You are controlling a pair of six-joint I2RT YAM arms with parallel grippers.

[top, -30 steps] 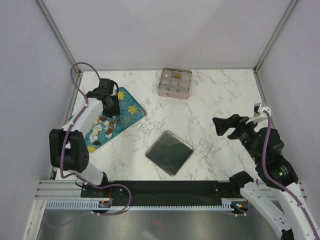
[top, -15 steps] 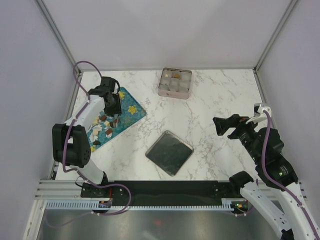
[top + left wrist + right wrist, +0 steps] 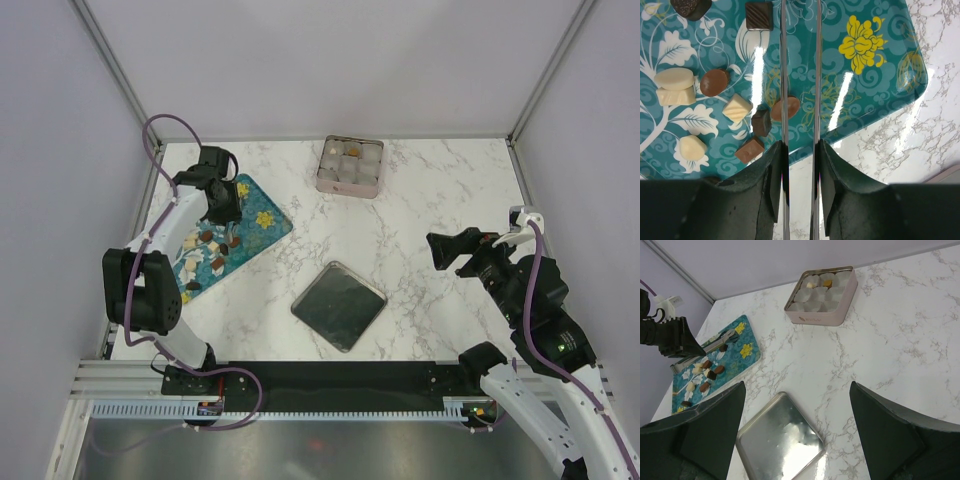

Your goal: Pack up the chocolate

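The chocolate pieces (image 3: 714, 82), dark brown, reddish-brown and whitish, lie scattered on a teal flowered tray (image 3: 255, 222). My left gripper (image 3: 800, 150) hangs over the tray and is shut on metal tongs (image 3: 782, 60), whose two blades stand slightly apart. A reddish-brown oval piece (image 3: 791, 107) lies at the left blade, partly behind it. The square tin (image 3: 350, 165) with pale paper cups stands at the back; two cups hold a piece (image 3: 827, 283). My right gripper (image 3: 445, 250) is open and empty, raised over the right side of the table.
The tin's silver lid (image 3: 338, 305) lies flat on the marble near the front centre, also in the right wrist view (image 3: 780, 440). The tray's near corner (image 3: 920, 82) overlooks bare marble. Grey walls close in the table on three sides.
My left gripper with the tongs has shifted a little toward the far end of the tray. The right arm has not moved.
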